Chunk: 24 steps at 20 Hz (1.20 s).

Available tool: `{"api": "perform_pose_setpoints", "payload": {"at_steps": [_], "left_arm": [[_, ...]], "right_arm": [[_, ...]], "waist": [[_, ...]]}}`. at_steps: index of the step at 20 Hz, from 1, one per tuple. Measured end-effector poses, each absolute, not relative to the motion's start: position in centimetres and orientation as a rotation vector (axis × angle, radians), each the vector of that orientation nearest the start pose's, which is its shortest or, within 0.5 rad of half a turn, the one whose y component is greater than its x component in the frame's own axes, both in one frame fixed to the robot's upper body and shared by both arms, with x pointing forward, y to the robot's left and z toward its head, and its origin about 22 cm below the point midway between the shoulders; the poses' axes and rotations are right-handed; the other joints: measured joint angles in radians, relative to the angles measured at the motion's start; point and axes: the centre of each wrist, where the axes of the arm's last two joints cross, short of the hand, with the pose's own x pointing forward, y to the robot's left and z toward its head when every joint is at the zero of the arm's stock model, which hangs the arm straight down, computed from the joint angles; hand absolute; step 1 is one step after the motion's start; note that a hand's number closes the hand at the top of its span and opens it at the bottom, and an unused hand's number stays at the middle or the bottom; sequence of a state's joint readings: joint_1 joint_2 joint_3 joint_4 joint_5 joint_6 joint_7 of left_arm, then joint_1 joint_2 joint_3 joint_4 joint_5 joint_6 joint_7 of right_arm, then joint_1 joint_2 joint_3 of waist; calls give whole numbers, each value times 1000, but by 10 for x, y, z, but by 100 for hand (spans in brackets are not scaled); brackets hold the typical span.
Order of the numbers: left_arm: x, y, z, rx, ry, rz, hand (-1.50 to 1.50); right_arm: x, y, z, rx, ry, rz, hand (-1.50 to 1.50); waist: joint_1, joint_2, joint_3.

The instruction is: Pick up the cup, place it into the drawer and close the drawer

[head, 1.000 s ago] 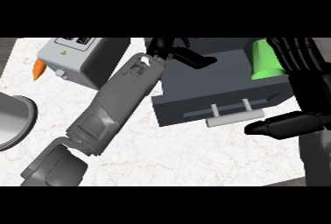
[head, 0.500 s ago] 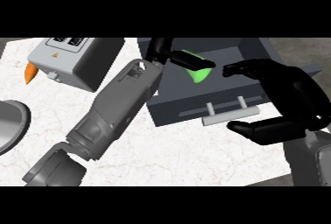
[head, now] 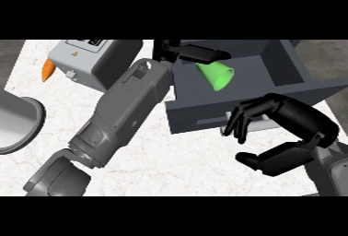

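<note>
Bright green plastic cup [head: 217,76] is inside the open dark grey drawer [head: 285,76], lying tilted on its side w/ the wide rim pointing toward approx 4 o'clock. It sits in the left half of the drawer's interior, nothing gripping it afaict.

Left hand [head: 194,51], black, is at the drawer's back-left corner, at about 11 o'clock from the cup. Its fingers [head: 204,53] stretch out straight over the drawer just above the cup, not wrapped around anything, so it reads as open. The grey left forearm [head: 125,115] runs diagonally from the lower left of the view up to that hand, crossing the white marbled bench [head: 176,161].

Right hand [head: 285,122], also black, is at 5 o'clock from the cup, right in front of the drawer's front panel [head: 204,119]. Fingers curl downward over the panel area where the pale handle is, thumb [head: 275,159] sticking out below toward 9 o'clock. Can't see it actually clamping anything, just curled.

Other stuff: light grey boxy appliance [head: 95,57] at upper left, small orange carrot-looking thing [head: 48,70] by its left side, and a grey metal cylinder with a round base [head: 17,122] partly cut off at the left edge.
</note>
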State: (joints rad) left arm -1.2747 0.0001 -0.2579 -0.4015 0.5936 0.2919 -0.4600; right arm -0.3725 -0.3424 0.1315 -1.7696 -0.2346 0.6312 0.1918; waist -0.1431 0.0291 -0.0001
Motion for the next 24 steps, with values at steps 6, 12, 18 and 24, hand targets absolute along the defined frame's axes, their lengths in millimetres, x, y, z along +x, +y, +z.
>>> {"api": "perform_pose_setpoints", "payload": {"at_steps": [6, 12, 18, 24], "left_arm": [[440, 42, 124, -247, -1904, -26, -150], [437, 51, 111, -296, -1915, 30, -150], [435, 74, 95, -319, -1919, 63, -150], [433, 100, 89, -344, -1915, 77, -150]], "right_arm": [[281, -216, 137, 161, -1614, 1173, -150], [293, -206, 81, -14, -1498, 1210, -150], [320, -204, 24, -83, -1367, 1284, 150], [356, -222, -2, -156, -1363, 1252, 150]], "waist": [[63, -11, 1], [125, -17, 1], [182, -19, 2], [227, -19, 0]]}}
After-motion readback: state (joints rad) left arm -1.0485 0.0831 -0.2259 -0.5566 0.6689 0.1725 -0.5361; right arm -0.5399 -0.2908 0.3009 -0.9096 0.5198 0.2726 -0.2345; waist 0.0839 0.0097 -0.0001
